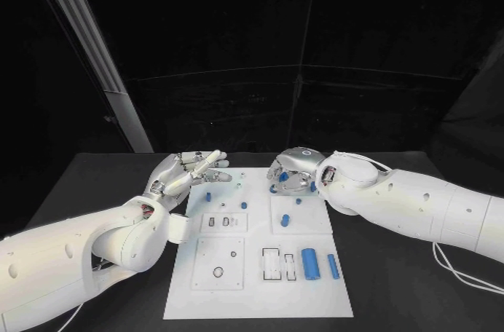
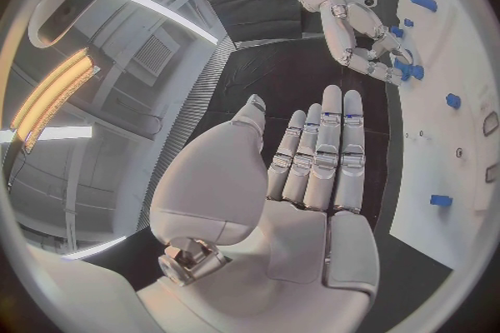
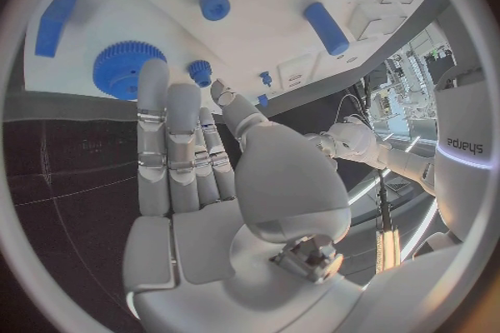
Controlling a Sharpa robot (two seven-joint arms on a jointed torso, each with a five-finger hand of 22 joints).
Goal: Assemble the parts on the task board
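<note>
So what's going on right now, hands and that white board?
Left robot hand open, off the board. Right robot hand open, fingertips at blue gear. Blue parts scattered on task board. Nothing blocking.

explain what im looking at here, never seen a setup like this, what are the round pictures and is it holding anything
This is a two-armed robot at a black table. The square picture looks down from a camera on its head. The two round ones come from fisheye cameras at its wrists, each looking past that arm's own hand.

On the table lies a white board with small blue parts on it, such as two blue cylinders near the robot and a blue gear at the far end.

The left hand hovers at the board's far left corner, fingers apart, holding nothing. The right hand is over the board's far edge, its straight fingers reaching to the gear. It does not seem to hold anything either.
</note>
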